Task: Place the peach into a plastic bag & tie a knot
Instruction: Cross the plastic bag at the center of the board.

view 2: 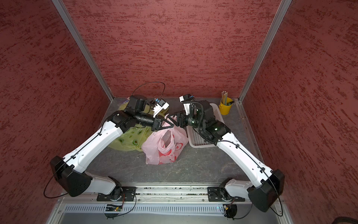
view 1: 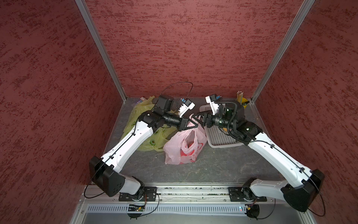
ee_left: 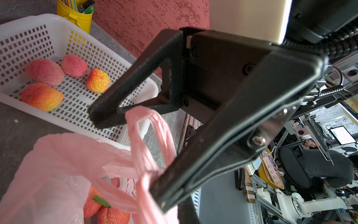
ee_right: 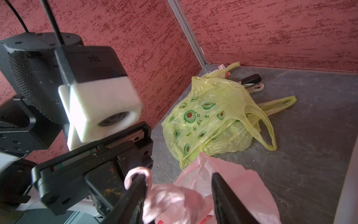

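A pink plastic bag (view 1: pixel 175 150) (view 2: pixel 153 149) stands mid-table with its mouth up, and a peach (ee_left: pixel 112 215) lies inside it. My left gripper (view 1: pixel 196 126) (view 2: pixel 170 126) (ee_left: pixel 164 201) is shut on the bag's twisted handles (ee_left: pixel 147 170), just above the bag. My right gripper (view 1: pixel 199 118) (view 2: pixel 173 118) (ee_right: pixel 178 186) faces it, open and nearly touching it. One handle loop (ee_right: pixel 139 170) is hooked round one of its fingers (ee_right: pixel 135 194), and its other finger (ee_right: pixel 222 194) stands over the bag (ee_right: pixel 248 186).
A white perforated basket (view 1: pixel 222 139) (view 2: pixel 197 139) (ee_left: pixel 116 58) with several loose peaches (ee_left: pixel 44 71) stands right of the bag. A yellow cup of pencils (view 1: pixel 242 102) (view 2: pixel 225 107) is in the back right corner. A crumpled green bag (view 1: pixel 147 145) (ee_right: pixel 213 120) lies back left.
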Controlling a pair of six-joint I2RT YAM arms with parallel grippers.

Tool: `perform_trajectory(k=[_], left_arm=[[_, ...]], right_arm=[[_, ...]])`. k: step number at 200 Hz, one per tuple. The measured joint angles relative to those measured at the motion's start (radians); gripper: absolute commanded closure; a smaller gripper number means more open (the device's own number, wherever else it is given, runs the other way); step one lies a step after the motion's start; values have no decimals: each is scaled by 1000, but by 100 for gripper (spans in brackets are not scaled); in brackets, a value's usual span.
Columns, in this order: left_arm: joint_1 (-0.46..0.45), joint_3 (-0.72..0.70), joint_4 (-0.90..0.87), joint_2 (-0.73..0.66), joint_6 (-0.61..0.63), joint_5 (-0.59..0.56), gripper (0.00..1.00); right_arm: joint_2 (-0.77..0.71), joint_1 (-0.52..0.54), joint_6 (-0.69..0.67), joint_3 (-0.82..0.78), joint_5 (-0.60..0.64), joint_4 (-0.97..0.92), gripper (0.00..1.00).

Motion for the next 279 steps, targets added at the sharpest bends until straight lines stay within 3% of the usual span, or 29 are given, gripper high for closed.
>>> perform_trajectory(k=[21,83,107,136,156,246,279], left_arm=[[0,0,-3,0,2,0,100],[0,0,-14,0,4,0,100],[0,0,-14,0,4,0,98],[0,-3,-14,-2,2,-4,75],[0,-28,-9,-16,-15,-7,71],[3,-97,39,-45,-42,-23,71],[13,-121,45,-42,-53,-28,82]], right_arm=[[-3,-10,23,-3,-15,5,48],[-14,-44,107,-27,-105,91,100],[-18,-46,119,-28,-114,96,100],[-44,-49,121,-41,-105,96,100],[-71,-53,121,-41,-95,99,100],[-105,-53,120,-61,-79,99,100],[-150,-54,121,-99,-75,102,100]])
